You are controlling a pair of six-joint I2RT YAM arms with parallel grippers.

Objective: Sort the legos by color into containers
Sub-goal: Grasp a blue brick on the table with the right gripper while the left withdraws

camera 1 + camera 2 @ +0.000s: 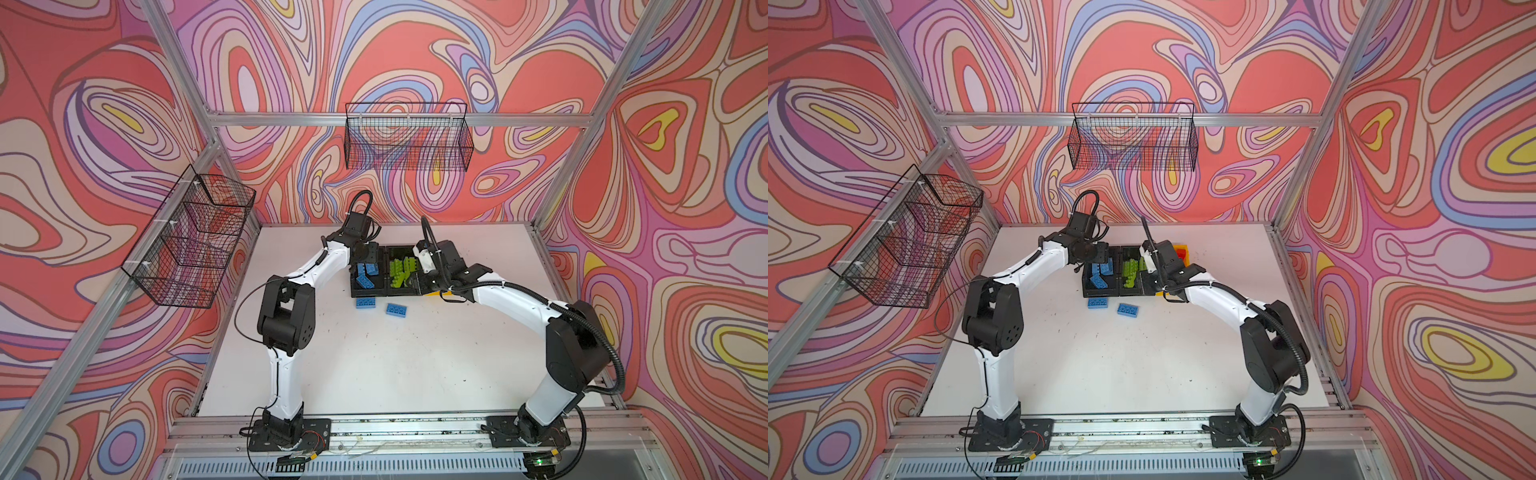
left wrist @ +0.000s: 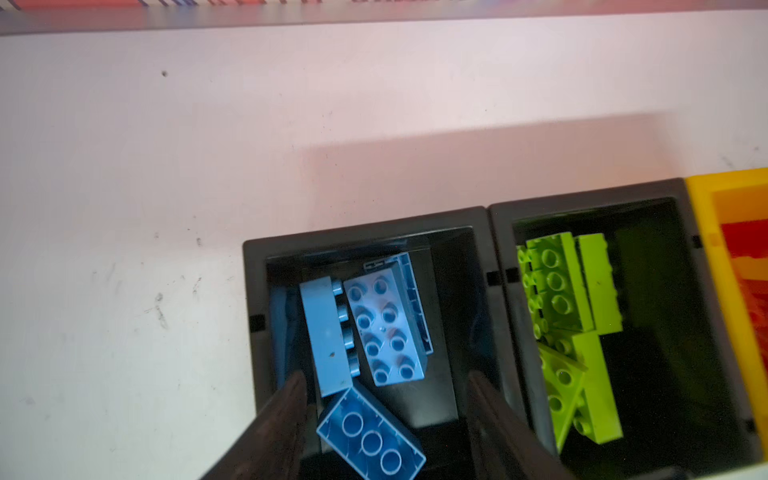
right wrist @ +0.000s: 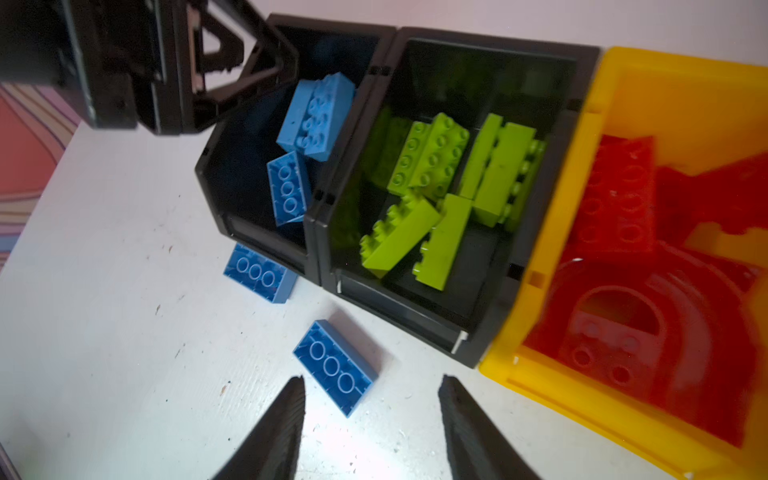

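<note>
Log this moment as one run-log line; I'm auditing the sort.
left hand: open over blue-lego bin | right hand: open, empty | table: two blue legos loose

1. I can read no text, number, label, brand or sign in any of my views.
2. The studs on the blue rectangular plastic bricks (image 3: 318,116), the lime green plastic bricks (image 3: 430,160) and the red plastic bricks (image 3: 615,195), all toward twelve o'clock on the table, are too blurred for me to make out any moulded mark.
</note>
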